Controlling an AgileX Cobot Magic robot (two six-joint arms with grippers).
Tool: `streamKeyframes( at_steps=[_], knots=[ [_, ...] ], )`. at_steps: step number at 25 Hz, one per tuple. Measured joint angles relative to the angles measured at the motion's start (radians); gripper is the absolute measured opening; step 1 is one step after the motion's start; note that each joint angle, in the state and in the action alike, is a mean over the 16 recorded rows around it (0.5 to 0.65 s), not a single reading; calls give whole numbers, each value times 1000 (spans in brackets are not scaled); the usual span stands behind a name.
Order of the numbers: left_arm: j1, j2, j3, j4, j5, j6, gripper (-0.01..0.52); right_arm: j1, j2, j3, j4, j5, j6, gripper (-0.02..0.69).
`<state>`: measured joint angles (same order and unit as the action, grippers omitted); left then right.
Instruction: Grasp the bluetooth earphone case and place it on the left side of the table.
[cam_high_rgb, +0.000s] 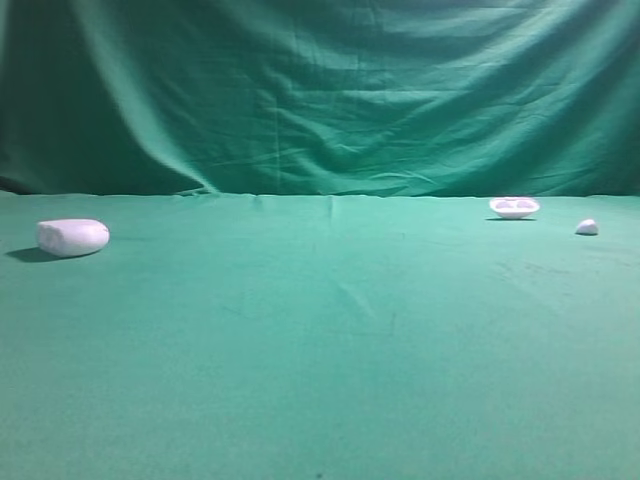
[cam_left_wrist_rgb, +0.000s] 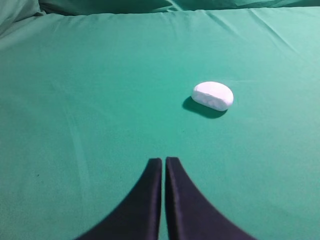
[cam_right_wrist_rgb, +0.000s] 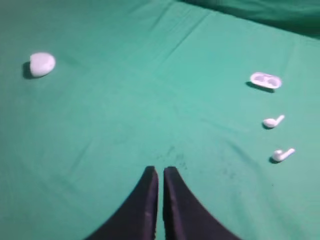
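Observation:
The white rounded earphone case (cam_high_rgb: 73, 237) lies on the green table (cam_high_rgb: 320, 340) at the far left. It also shows in the left wrist view (cam_left_wrist_rgb: 213, 95), ahead and to the right of my left gripper (cam_left_wrist_rgb: 163, 160), and far off at upper left in the right wrist view (cam_right_wrist_rgb: 42, 64). Both grippers are shut and empty, with the dark jaws closed together. My right gripper (cam_right_wrist_rgb: 159, 170) hovers over bare cloth. Neither gripper shows in the exterior high view.
A shallow white dish-like piece with two hollows (cam_high_rgb: 514, 207) sits at the far right, also in the right wrist view (cam_right_wrist_rgb: 265, 80). A tiny white lump (cam_high_rgb: 587, 227) lies beside it. Two loose white earbuds (cam_right_wrist_rgb: 273, 121) (cam_right_wrist_rgb: 282, 155) lie on the right. A green backdrop (cam_high_rgb: 320, 90) hangs behind.

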<state>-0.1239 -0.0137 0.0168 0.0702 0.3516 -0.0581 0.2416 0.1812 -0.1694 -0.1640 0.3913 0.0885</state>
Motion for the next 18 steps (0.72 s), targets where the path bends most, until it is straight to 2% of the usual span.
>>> streamKeyframes(
  at_steps=[8, 18],
  knots=[
    [0, 0, 0, 0, 0, 0, 0, -159, -168, 160, 4, -36, 59, 0],
    [0, 0, 0, 0, 0, 0, 0, -188, -193, 198, 12, -27, 82, 0]
  ],
)
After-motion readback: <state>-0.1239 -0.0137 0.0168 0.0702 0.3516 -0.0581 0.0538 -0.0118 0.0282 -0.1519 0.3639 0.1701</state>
